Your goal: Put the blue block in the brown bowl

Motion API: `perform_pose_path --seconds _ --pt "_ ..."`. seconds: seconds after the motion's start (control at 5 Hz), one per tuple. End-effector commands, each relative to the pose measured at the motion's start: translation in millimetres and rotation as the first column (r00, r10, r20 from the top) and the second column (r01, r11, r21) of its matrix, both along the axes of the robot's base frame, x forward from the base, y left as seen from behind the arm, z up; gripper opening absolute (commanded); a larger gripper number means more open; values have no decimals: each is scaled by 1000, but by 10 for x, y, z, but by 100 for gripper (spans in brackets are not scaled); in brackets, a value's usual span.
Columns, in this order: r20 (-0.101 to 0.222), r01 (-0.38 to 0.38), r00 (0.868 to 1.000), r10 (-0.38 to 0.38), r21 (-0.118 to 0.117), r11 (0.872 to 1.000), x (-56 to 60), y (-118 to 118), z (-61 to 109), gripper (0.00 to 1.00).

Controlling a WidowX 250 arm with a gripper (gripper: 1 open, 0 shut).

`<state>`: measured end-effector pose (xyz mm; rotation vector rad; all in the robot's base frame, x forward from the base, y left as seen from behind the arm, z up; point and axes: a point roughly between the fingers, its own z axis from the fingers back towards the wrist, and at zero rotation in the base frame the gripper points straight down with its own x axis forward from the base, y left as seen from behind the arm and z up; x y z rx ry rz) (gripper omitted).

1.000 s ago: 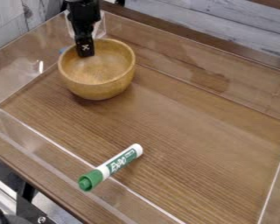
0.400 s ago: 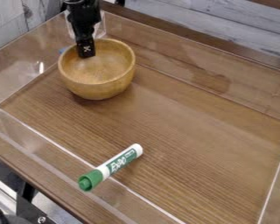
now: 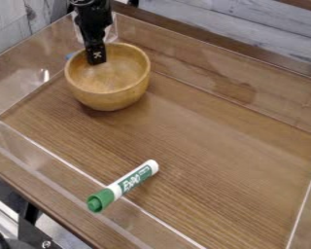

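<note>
A wooden tabletop (image 3: 210,136) with a dark brown grain fills nearly the whole view, seen from above and at an angle, and low clear plastic walls (image 3: 18,151) stand along its edges. Near the far left corner sits the brown bowl (image 3: 109,80), round, light wood, thick-walled, the largest loose object here; it stands upright on the surface. A black robot arm comes down from the top edge of the view into the bowl's far left side, and its gripper (image 3: 93,55) points straight down with the fingertips inside the bowl, below the rim. The fingers are dark and small in the picture; the claw appears to stand fairly wide, and nothing can be made out between its tips. The blue block can be partly seen on the tabletop, just behind the bowl's far left rim. Well apart from the bowl, close to the near edge and toward the left, lies a marker pen (image 3: 123,185) with a white barrel and a green cap, resting flat and slanted, the cap end pointing to the near left corner.
</note>
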<state>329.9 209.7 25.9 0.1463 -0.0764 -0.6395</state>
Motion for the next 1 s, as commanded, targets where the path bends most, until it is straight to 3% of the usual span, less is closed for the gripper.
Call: perform_pose_path --seconds 0.0,0.8 --pt "-129 -17 992 10 -54 998 -348 -78 -411 0" --pt "-163 -50 986 39 -63 997 -482 -123 -523 0"
